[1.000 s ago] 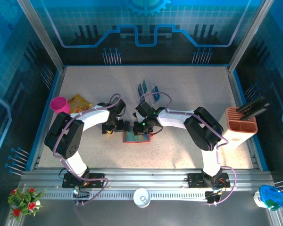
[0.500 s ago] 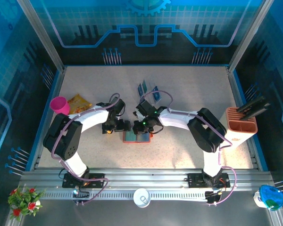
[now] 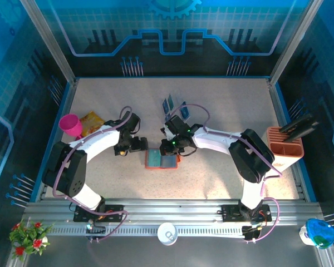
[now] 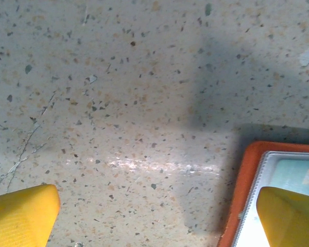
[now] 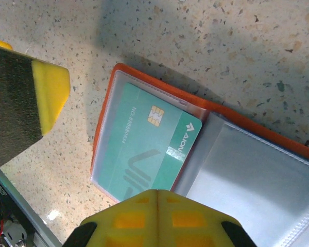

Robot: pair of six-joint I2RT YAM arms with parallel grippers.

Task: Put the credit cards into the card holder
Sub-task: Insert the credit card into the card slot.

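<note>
1. Sitting open on the table [image 4: 118,103], card holder [image 5: 257,170] has a teal credit card [image 5: 147,149] in one pocket.
2. Right gripper [image 5: 157,203] clenched, empty, just above it.
3. Left gripper [image 4: 154,221] spread wide, empty, at its edge.

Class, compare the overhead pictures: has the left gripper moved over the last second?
Yes. The left gripper has drawn back leftward, away from the card holder and toward the pink cup.

The teal credit card [image 5: 144,149] bears "AION" and a blurred number line starting "NO"
</note>
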